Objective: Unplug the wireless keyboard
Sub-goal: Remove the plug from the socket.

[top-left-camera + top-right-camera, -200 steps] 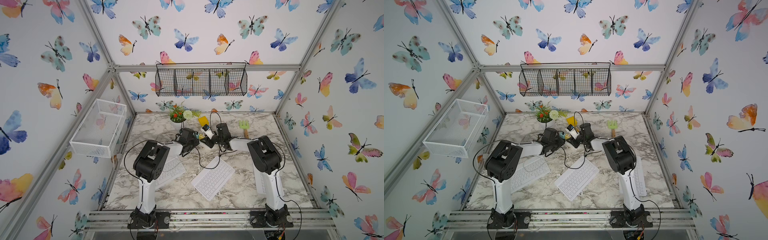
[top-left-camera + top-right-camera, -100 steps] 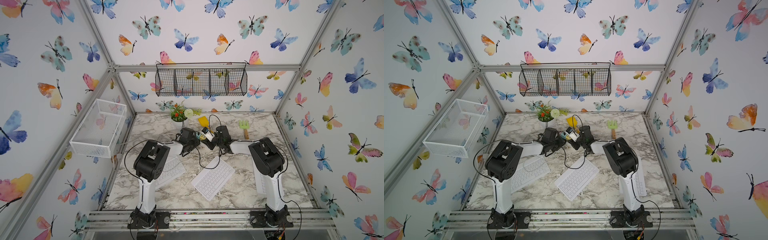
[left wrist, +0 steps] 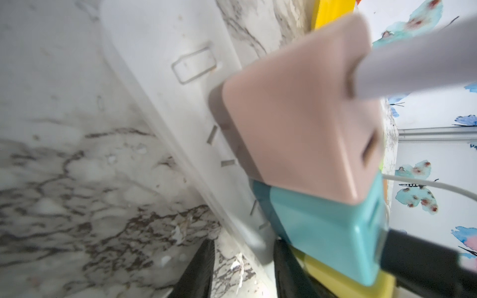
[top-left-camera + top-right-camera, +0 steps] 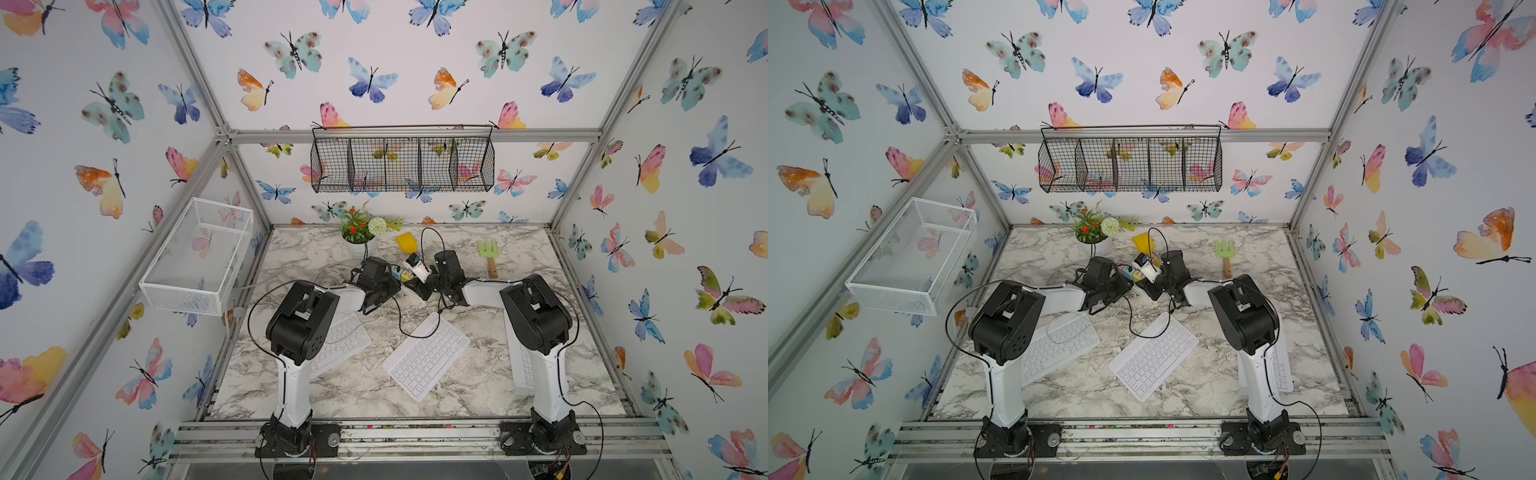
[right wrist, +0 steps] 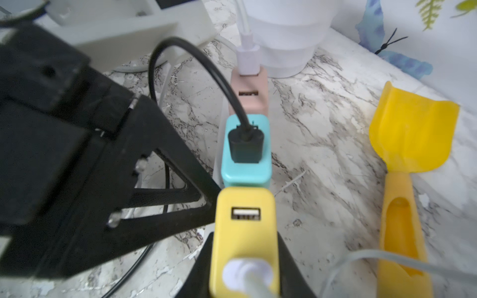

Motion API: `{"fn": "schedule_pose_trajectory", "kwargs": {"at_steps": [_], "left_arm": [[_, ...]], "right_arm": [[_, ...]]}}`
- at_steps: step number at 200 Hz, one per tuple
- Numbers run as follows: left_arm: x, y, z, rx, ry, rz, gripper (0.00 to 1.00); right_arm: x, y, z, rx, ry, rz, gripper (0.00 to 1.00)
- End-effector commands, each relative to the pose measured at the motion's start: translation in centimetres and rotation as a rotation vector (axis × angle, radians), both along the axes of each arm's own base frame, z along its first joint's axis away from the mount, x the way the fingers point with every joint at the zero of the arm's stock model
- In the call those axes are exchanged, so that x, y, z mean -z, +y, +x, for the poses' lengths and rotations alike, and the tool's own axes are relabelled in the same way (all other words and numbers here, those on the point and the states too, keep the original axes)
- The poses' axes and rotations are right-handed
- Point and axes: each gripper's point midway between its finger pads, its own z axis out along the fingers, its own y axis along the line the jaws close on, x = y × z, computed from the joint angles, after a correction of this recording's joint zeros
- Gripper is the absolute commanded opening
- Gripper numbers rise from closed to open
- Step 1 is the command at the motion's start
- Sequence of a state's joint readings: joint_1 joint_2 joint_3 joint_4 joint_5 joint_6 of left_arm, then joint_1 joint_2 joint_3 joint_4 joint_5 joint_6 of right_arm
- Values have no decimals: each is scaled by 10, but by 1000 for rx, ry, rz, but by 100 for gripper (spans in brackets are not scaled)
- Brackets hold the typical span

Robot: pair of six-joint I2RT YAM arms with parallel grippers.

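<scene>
Black-fingered and low over the marble-patterned tabletop [image 4: 353, 390], the left gripper [image 3: 242, 258] has one finger on each side of the end of a white plastic power strip [image 3: 180, 64]. The fingers look clamped against it rather than spread loose. Three cube-shaped USB chargers stand in a row in that strip, leading away from both sets of fingertips. A pale pink charger [image 5: 249, 103] stands farthest from the right gripper [image 5: 245, 258], with a white cable [image 5: 247, 59] plugged into it. A teal charger [image 5: 245, 172] comes next, carrying a black cable [image 5: 206, 64] that arcs off behind the left gripper. A yellow charger [image 5: 245, 224] stands nearest, with a second white lead [image 5: 247, 276] in it. The right gripper is closed on this yellow charger, a black finger against each side. A compact white keyboard [image 4: 426, 359], whose corner a black cable reaches, lies flat on the marble back toward the arm bases from both grippers, between the arms and touched by neither. A larger white keyboard [image 4: 345, 345] lies partly under the left arm, and a third white keyboard [image 4: 521, 365] partly under the right arm. Just past the right gripper's fingertips, beside the strip, lies a yellow plastic scoop [image 5: 410, 134]. A green toy rake [image 4: 487, 249] lies well off that gripper's outer side.
</scene>
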State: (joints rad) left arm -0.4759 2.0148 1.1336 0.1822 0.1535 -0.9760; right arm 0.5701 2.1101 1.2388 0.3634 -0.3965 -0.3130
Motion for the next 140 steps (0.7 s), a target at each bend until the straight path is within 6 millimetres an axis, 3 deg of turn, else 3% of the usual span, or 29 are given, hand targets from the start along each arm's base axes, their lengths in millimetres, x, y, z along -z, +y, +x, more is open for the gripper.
{"fn": "schedule_pose_trajectory", "kwargs": {"at_steps": [1,20,42,111,140], "left_arm": [[93,56,-61,-56,301,245,39],[93,56,-61,-58,301,246,39],[93,58,-62,-62,303,251,39],[87,58,-65,-74,285,229,42],[75,54,-58,-73,247,209,50]], "right_arm": [[-102,40,-25,-170,-338,130,22],[-100,42,-33,-166,-427,90,21],[-100,43,-36,-163,-413,102,21],[-87,55,-46,-325,-3,276,21],[-84,55,-50,-344,38,313,21]]}}
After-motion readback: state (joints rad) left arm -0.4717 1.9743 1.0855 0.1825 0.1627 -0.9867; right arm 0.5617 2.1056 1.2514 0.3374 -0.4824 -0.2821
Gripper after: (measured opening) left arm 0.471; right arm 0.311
